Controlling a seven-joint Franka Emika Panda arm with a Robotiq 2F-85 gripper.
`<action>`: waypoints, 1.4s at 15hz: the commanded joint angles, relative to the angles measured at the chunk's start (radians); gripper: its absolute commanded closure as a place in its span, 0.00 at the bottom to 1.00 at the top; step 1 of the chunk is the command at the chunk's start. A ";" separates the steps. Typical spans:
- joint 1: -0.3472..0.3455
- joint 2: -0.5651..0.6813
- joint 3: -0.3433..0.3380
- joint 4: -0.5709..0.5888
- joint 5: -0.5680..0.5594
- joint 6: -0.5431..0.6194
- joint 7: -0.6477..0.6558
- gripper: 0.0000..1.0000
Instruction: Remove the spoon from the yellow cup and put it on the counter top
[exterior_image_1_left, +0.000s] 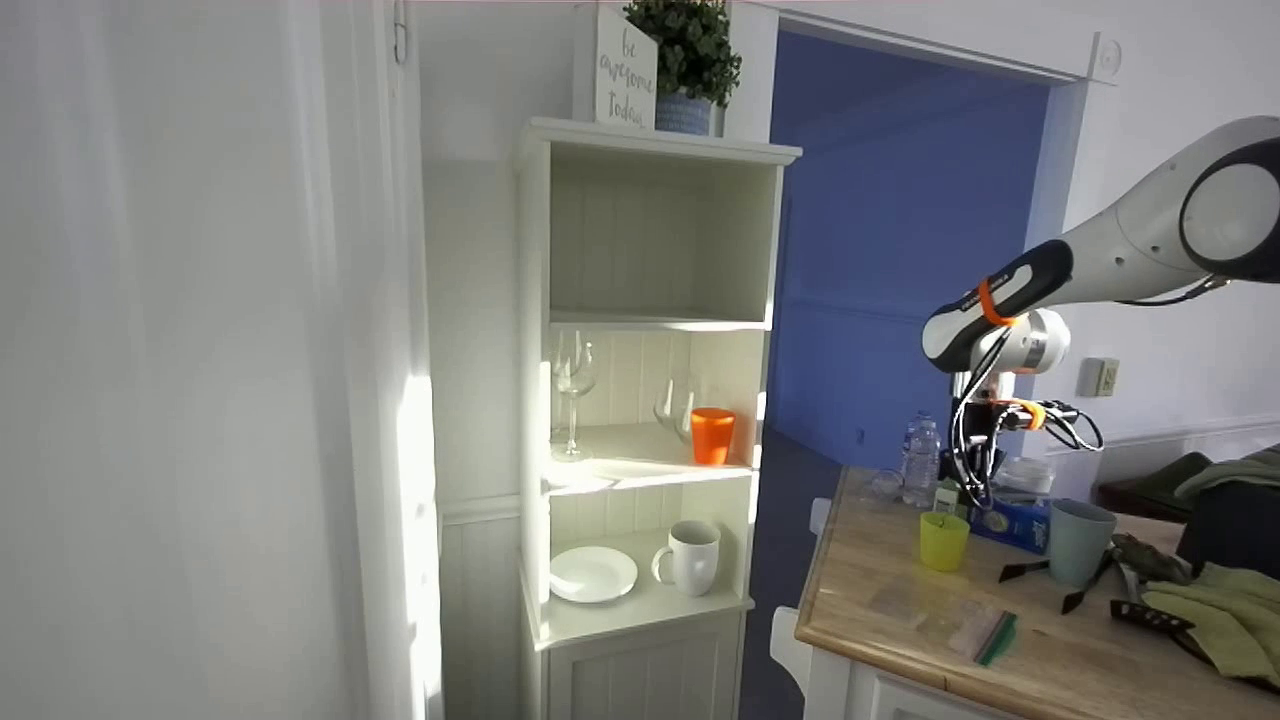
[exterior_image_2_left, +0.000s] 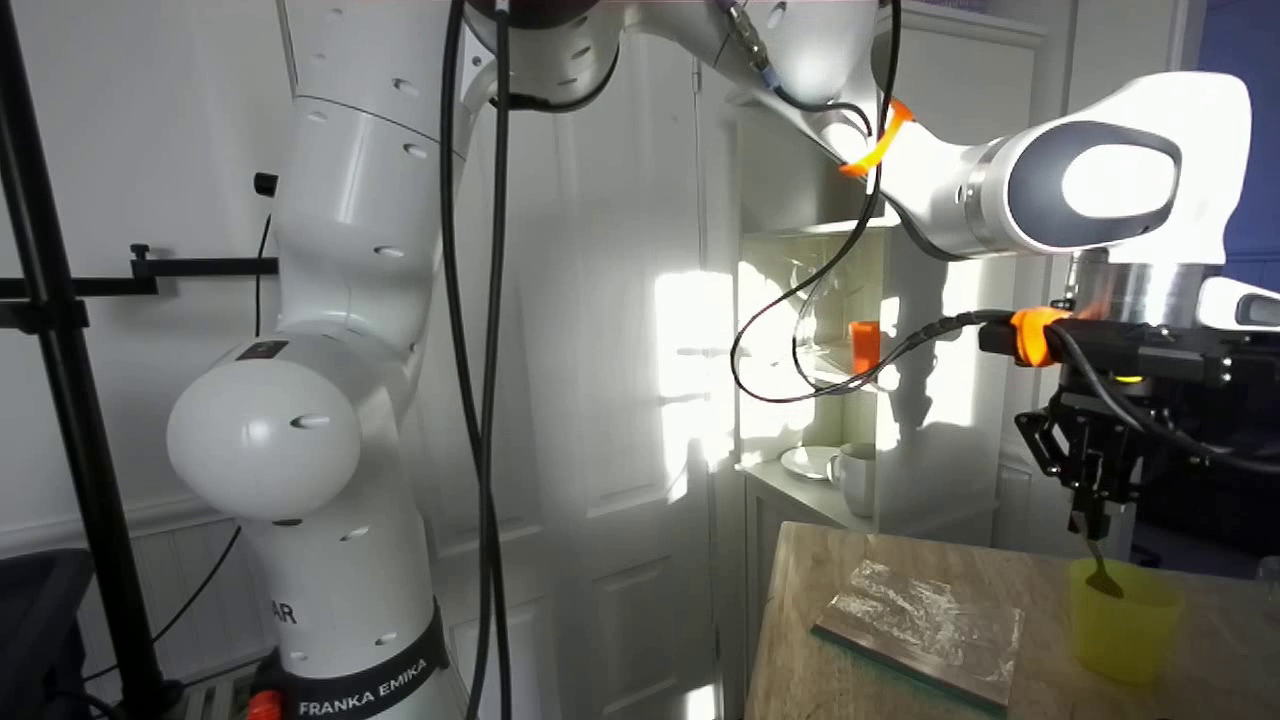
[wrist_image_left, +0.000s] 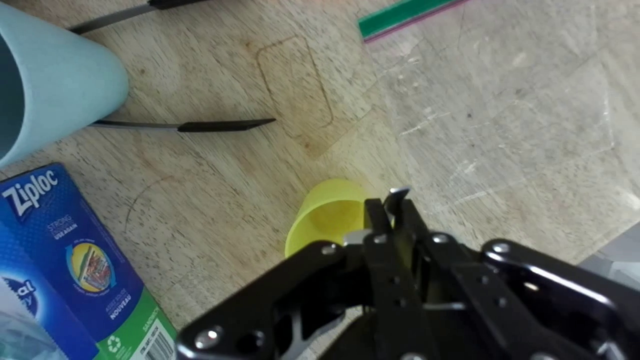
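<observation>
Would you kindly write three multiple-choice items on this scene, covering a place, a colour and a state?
1. Where does the yellow cup stand?
A. Inside the white mug
B. On the counter top
C. On the plate

2. What colour is the handleless cup in the cabinet?
A. Orange
B. Blue
C. Black

3. How is the claw?
A. Wide open
B. Shut on the plate
C. Shut on the spoon

1: B, both exterior views show it standing there.
2: A, visible in both exterior views.
3: C, its handle end shows between closed jaws in the wrist view.
</observation>
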 joint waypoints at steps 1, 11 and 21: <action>-0.019 -0.058 0.013 0.019 0.023 -0.085 0.027 0.98; -0.058 -0.148 -0.007 -0.012 0.196 0.091 0.028 0.98; -0.151 -0.083 0.022 -0.168 0.488 0.520 -0.116 0.98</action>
